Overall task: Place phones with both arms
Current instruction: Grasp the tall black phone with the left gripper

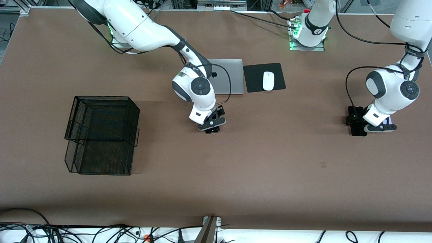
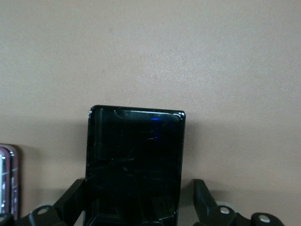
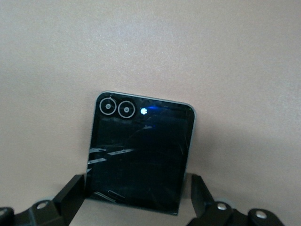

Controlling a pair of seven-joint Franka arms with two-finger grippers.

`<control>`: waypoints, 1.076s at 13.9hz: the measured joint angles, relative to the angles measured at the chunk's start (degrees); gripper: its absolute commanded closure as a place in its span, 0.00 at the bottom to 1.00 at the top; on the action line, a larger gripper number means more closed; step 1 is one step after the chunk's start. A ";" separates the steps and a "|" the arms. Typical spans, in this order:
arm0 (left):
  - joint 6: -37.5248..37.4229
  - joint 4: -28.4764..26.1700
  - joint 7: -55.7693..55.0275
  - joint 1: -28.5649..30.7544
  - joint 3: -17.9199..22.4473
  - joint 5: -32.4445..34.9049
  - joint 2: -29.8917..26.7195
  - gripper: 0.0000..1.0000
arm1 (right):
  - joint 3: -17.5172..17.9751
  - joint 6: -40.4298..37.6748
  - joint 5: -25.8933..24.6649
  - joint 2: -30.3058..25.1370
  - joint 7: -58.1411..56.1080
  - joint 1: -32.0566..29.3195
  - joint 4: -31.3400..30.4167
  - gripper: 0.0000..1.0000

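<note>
My right gripper [image 1: 212,127] is down at the table's middle, open, its fingers on either side of the small squarish black phone [image 1: 213,130]. In the right wrist view, that phone [image 3: 141,155] lies flat with two camera rings, between the open gripper [image 3: 137,190]. My left gripper [image 1: 363,123] is low at the left arm's end of the table, open around the long black slab [image 1: 358,131]. In the left wrist view the slab [image 2: 136,155] lies between the open gripper [image 2: 138,195], with one finger [image 2: 75,194] against its edge. The lavender-white phone [image 1: 388,120] lies beside it, and its edge shows in the left wrist view [image 2: 7,179].
A black wire-mesh basket [image 1: 101,135] stands toward the right arm's end. A closed silver laptop [image 1: 226,76] and a black mouse pad [image 1: 251,79] with a white mouse [image 1: 268,81] lie near the arms' bases.
</note>
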 measured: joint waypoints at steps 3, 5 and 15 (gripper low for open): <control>0.08 0.00 0.00 0.00 -0.03 -0.01 0.03 0.21 | -0.01 0.02 -0.15 0.10 0.00 0.01 0.09 0.00; 0.08 0.01 -0.05 0.00 -0.07 -0.33 0.02 0.66 | -0.01 0.02 -0.19 0.12 0.00 0.04 0.11 0.00; -10.56 5.27 -3.94 -0.03 -2.42 -2.00 -0.01 1.00 | -0.08 0.03 -1.61 0.24 -0.03 1.95 0.53 0.00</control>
